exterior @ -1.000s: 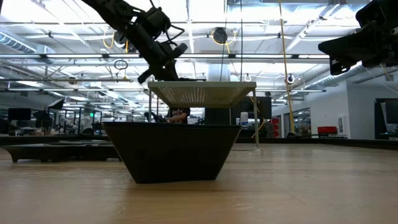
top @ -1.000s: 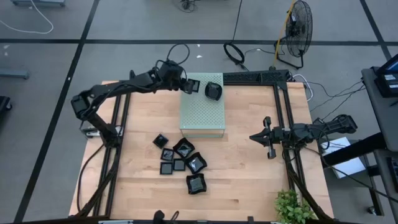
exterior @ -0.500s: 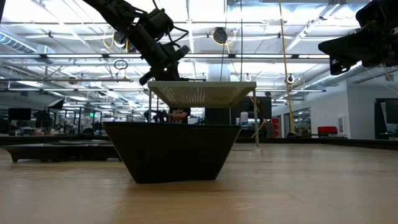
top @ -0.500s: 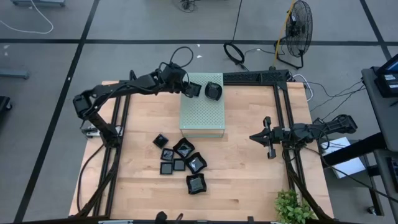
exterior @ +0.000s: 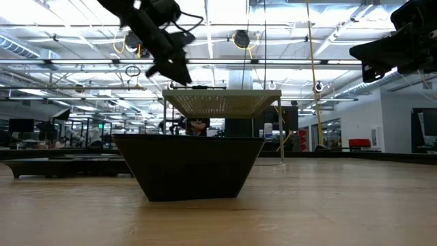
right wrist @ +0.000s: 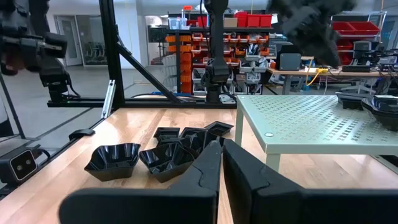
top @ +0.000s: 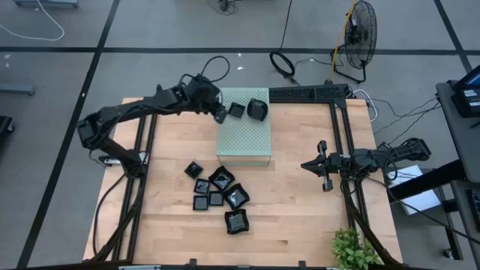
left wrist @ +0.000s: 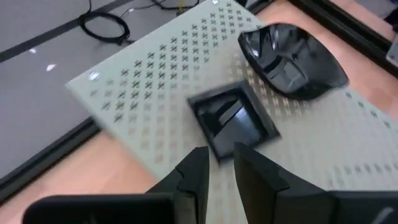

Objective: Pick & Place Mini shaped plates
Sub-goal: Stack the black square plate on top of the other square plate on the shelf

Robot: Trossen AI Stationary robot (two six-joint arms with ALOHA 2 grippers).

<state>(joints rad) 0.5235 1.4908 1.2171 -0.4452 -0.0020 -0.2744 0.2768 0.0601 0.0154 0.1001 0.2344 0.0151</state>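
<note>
Bench [top: 300, 217]: wooden, carrying all items. Pale green perforated box [top: 244, 139]: stood at the far middle. Mini shaped plates: 2 on the box top, a square one [top: 236, 110] beside a rounded one [top: 257, 109]; we counted about 7 more clustered on the bench [top: 219, 196] near the box. We judged them light, stiff, glossy and slippery; best taken by a raised rim. Left gripper [top: 220, 114]: jaws narrow, empty, just off the box's edge; 0.5 s ago it hung over the square plate, since released. Right gripper [top: 325, 166]: jaws nearly closed, empty, waiting at the right.
</note>
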